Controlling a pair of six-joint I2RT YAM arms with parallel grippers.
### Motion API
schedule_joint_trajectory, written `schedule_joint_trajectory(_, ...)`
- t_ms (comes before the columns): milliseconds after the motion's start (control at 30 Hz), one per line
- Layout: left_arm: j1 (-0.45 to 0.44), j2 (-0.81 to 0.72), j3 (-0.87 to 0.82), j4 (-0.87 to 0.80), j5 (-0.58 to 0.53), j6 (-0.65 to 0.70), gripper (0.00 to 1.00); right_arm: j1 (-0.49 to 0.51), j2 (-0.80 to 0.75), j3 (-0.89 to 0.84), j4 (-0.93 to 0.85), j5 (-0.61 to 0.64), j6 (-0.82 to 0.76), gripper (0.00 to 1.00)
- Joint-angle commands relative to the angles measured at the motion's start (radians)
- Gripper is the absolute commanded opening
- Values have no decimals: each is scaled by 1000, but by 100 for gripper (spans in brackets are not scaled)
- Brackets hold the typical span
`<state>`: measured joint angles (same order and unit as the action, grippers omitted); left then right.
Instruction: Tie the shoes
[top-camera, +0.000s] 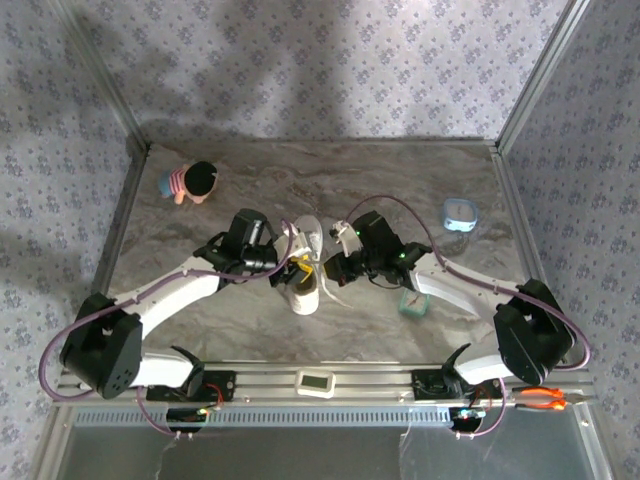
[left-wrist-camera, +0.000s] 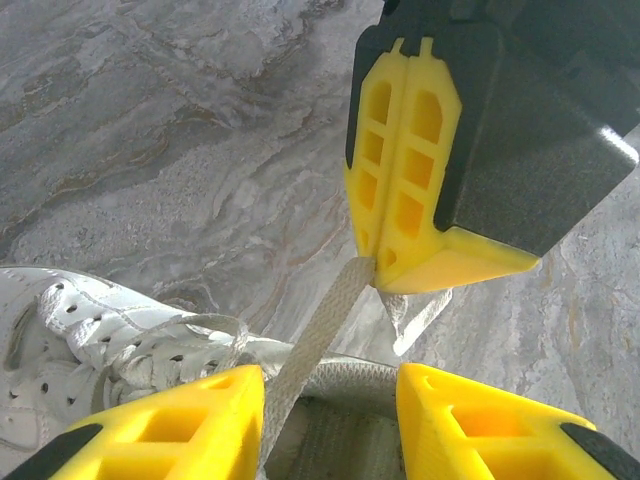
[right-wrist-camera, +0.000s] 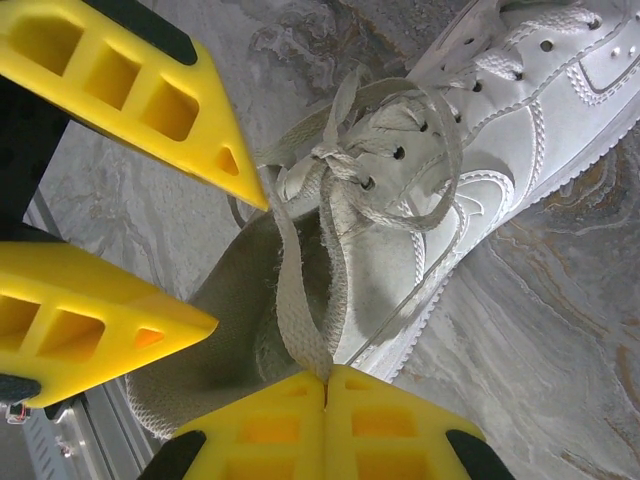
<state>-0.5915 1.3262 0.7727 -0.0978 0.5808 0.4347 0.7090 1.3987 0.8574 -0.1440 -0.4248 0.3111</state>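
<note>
The white sneaker (top-camera: 305, 290) lies at the table's middle between both grippers, its toe pointing away from the arms. In the right wrist view the shoe (right-wrist-camera: 500, 150) carries a loose knot over its tongue. My right gripper (right-wrist-camera: 325, 385) is shut on a flat lace strand (right-wrist-camera: 295, 300) that rises from that knot. In the left wrist view the right gripper (left-wrist-camera: 385, 270) hangs above, pinching the lace (left-wrist-camera: 320, 330). My left gripper (left-wrist-camera: 330, 400) is open over the shoe's dark opening. The lace runs between its fingers, close to the left one.
A small doll (top-camera: 190, 182) lies at the back left. At the right are a blue-and-white object (top-camera: 460, 213) and a teal object (top-camera: 413, 302). Patterned walls enclose the marble table (top-camera: 400, 180). Orange-handled pliers (top-camera: 545, 398) rest on the front rail.
</note>
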Motion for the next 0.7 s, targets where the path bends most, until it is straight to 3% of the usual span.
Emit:
schedule_joint_trajectory(0, -6, 21, 44, 41, 48, 38, 37, -4, -19, 35, 1, -31, 7, 0)
schedule_joint_trajectory(200, -8, 44, 59, 47, 69, 41, 30, -5, -12, 40, -3, -40, 7, 0)
schedule_joint_trajectory(333, -7, 42, 60, 42, 70, 43, 4, -6, -6, 47, -9, -39, 7, 3)
schedule_joint_trajectory(400, -7, 35, 60, 31, 68, 47, 0, -9, -9, 51, -9, -40, 11, 12)
schedule_joint_trajectory(500, -7, 13, 40, 23, 67, 47, 0, -30, -25, 57, -11, -47, 17, 39)
schedule_joint_trajectory(667, -7, -36, -6, 18, 58, 42, 0, -121, -42, 52, -3, -84, 86, 44)
